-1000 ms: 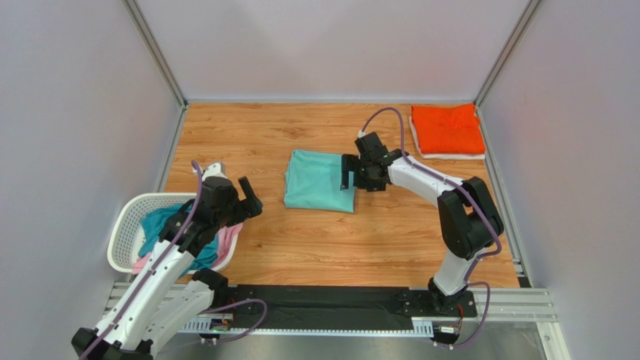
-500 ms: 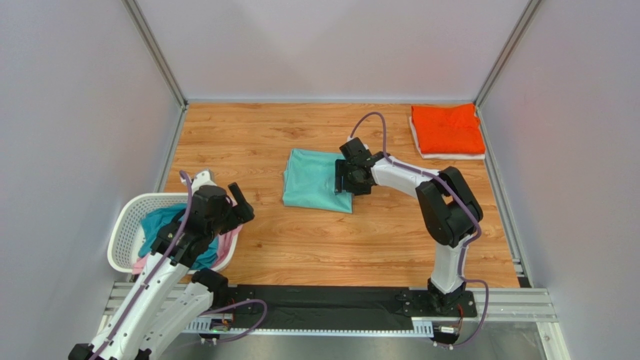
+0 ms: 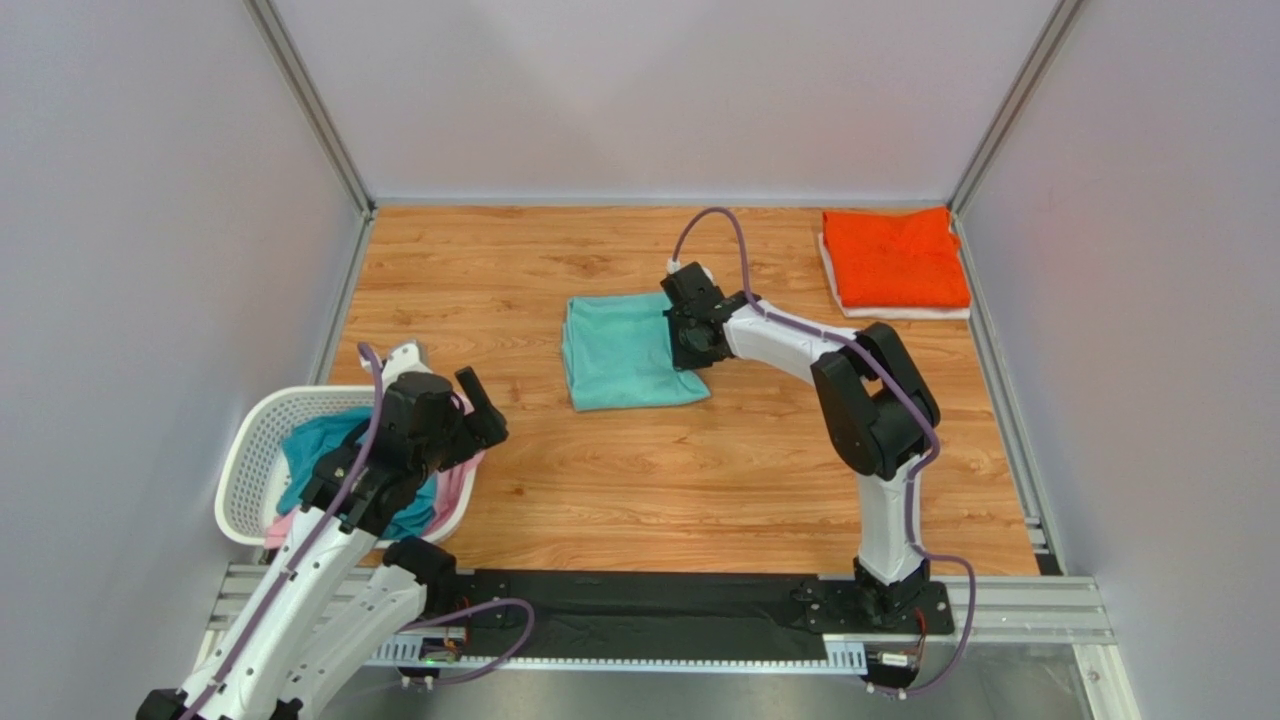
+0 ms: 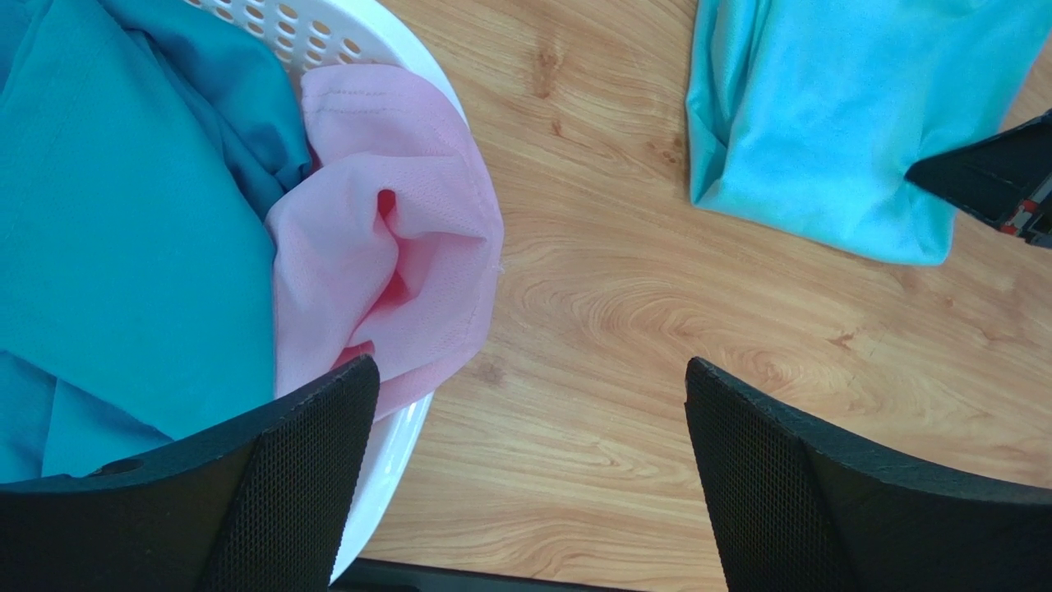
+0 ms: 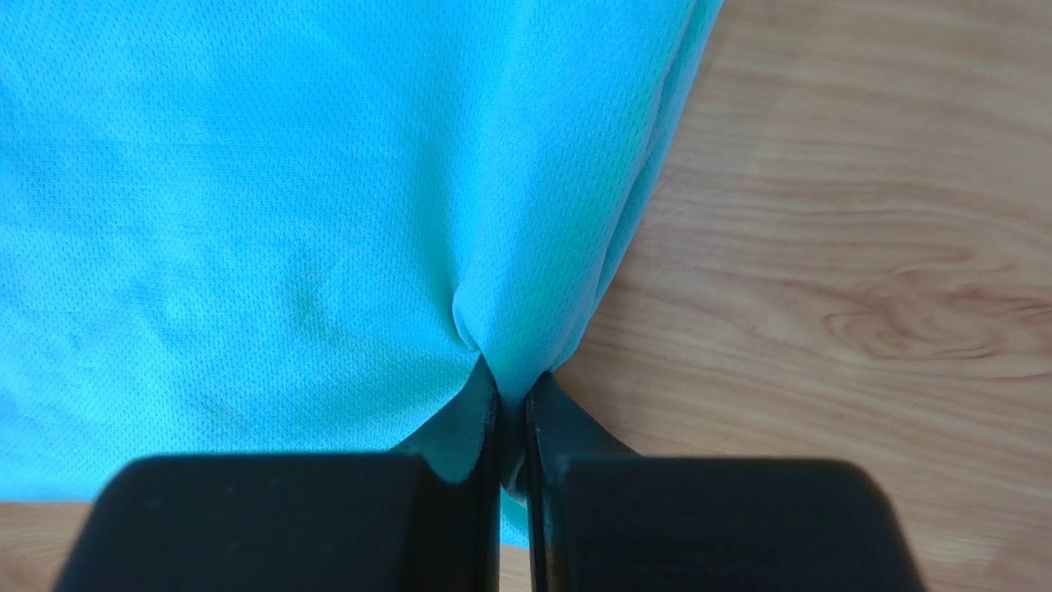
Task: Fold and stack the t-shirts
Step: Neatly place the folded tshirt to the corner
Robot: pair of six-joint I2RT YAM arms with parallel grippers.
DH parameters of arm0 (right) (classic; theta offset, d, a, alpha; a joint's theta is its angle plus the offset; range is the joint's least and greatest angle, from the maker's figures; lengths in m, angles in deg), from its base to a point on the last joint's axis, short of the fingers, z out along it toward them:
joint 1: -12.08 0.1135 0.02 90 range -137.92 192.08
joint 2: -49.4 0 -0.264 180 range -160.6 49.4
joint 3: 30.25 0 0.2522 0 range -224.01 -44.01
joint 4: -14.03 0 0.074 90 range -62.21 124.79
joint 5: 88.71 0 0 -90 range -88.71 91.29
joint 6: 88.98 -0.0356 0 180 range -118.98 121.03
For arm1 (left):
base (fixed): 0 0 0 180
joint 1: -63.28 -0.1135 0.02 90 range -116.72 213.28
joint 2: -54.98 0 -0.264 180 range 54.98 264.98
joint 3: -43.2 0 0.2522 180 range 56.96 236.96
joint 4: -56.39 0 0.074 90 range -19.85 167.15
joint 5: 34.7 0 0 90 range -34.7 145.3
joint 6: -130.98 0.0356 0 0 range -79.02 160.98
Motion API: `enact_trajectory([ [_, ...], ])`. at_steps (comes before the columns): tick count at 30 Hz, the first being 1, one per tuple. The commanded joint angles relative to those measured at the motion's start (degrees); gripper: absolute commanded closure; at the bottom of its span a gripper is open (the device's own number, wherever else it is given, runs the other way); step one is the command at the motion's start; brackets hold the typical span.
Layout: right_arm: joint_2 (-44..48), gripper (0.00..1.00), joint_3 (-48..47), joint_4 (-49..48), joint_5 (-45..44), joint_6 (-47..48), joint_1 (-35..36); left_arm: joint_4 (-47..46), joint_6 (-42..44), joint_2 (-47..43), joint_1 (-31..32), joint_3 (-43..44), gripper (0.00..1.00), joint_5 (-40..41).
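A folded mint-teal t-shirt [image 3: 624, 350] [image 5: 284, 197] [image 4: 852, 111] lies in the middle of the wooden table. My right gripper [image 3: 687, 333] [image 5: 513, 395] is shut on its right edge, with a pinch of cloth between the jaws. A folded bright orange t-shirt [image 3: 893, 258] lies on a white one [image 3: 902, 312] at the back right corner. A darker teal-blue t-shirt [image 4: 124, 222] [image 3: 319, 450] and a pink one [image 4: 383, 234] lie crumpled in the laundry basket. My left gripper [image 3: 466, 402] [image 4: 531, 469] hangs open over the basket's right rim, holding nothing.
The white plastic laundry basket [image 3: 248, 450] [image 4: 383, 463] stands at the near left. Grey walls close in the table on three sides. A black rail [image 3: 646, 600] with both arm bases runs along the near edge.
My right gripper has moved left onto the mint-teal t-shirt's right edge and shut on it. The shirt has shifted a little to the left. The left arm has drawn back slightly toward the basket.
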Motion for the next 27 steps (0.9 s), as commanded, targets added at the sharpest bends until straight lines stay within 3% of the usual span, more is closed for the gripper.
enact_trajectory([
  [1, 1.3, 1.0, -3.1, 0.1, -7.3, 12.1, 0.1, 1.1, -0.6, -1.5, -0.3, 0.9, 0.0, 0.6],
  [4, 3.6, 1.0, -3.4, 0.4, -15.2, 23.7, -0.6, 2.0, -0.7, -2.5, -0.3, 1.0, 0.0, 1.1],
  [11, 6.1, 1.0, -4.2, 0.6, -23.9, 30.4, -6.6, 2.5, -0.7, -3.8, -0.3, 0.8, 0.0, 2.2],
  [27, 5.4, 1.0, -14.1, -5.6, -25.7, 46.8, -24.8, 2.9, -1.2, -3.3, -0.3, 0.3, 0.0, 3.6],
])
